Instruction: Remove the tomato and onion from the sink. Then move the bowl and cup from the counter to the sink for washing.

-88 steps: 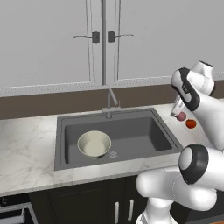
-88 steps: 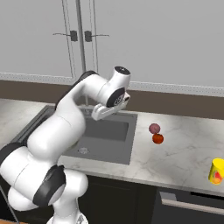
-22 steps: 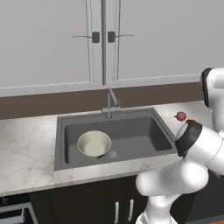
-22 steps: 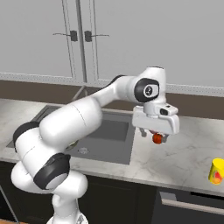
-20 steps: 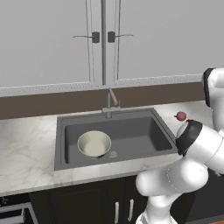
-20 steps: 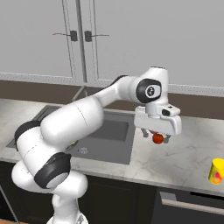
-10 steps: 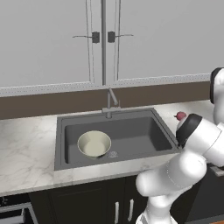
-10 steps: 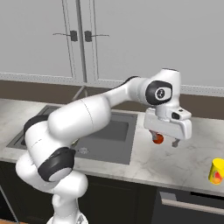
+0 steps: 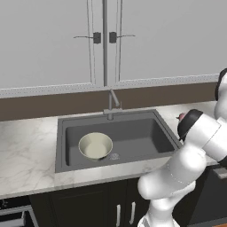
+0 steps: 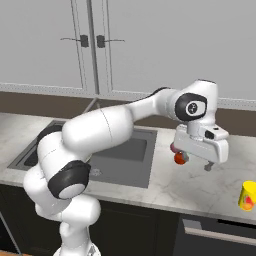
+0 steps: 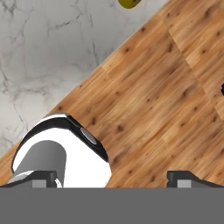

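The bowl (image 9: 95, 145), cream inside, stands in the dark sink (image 9: 146, 137) at its left. On the counter (image 10: 165, 185) right of the sink (image 10: 125, 150) lie the tomato (image 10: 179, 158) and, just behind it, the onion (image 10: 173, 148), partly hidden by the hand. In the left base view the onion (image 9: 181, 117) peeks out behind the arm. My gripper (image 10: 196, 160) hangs open and empty above the counter, just right of the tomato. The yellow cup (image 10: 247, 195) stands at the counter's far right front. A sliver of the cup (image 11: 129, 3) shows at the hand view's top edge.
The grey faucet (image 9: 111, 104) rises behind the sink. White wall cabinets (image 9: 106, 40) hang above. In the hand view the counter's front edge (image 11: 87, 78) runs diagonally, with wood floor (image 11: 166, 100) beyond it.
The arm has swung further right and slightly down, away from over the tomato and onion toward the cup's side. The jaws stay open. Bowl, tomato, onion and cup have not moved.
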Available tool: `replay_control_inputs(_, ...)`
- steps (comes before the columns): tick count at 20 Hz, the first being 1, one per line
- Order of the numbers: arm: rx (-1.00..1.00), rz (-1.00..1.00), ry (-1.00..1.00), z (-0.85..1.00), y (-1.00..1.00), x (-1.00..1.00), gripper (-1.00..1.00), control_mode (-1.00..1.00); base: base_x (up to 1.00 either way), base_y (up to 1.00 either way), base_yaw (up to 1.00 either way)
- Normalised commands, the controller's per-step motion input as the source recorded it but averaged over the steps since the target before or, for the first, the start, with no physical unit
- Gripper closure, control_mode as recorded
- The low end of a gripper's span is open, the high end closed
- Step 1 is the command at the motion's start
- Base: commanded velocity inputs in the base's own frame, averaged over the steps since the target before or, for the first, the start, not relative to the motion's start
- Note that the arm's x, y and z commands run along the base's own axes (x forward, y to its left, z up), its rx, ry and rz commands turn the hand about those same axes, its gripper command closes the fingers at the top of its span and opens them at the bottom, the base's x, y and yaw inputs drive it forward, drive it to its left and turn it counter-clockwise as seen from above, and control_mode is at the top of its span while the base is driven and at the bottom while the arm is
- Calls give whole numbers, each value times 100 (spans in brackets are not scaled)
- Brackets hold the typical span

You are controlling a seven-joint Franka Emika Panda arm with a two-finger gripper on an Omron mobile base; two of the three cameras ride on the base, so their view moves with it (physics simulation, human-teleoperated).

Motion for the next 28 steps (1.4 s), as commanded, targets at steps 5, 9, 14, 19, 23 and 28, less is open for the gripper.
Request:
replay_control_inputs(5, 0, -7, 0, -2, -18, -5, -100, -100, 0, 0, 0)
replay_control_inputs(9, 0, -5, 0, -7, -19, -4, -100, -100, 0, 0, 0)
replay_control_inputs(14, 0, -2, 0, -11, -16, -2, -100, -100, 0, 0, 0)
replay_control_inputs(19, 0, 0, -2, -13, -8, 0, -100, -100, 0, 0, 0)
replay_control_inputs(23, 0, 0, -5, -13, -8, 0, -100, -100, 0, 0, 0)
replay_control_inputs(28, -2, 0, -10, -11, -13, 0, -100, -100, 0, 0, 0)
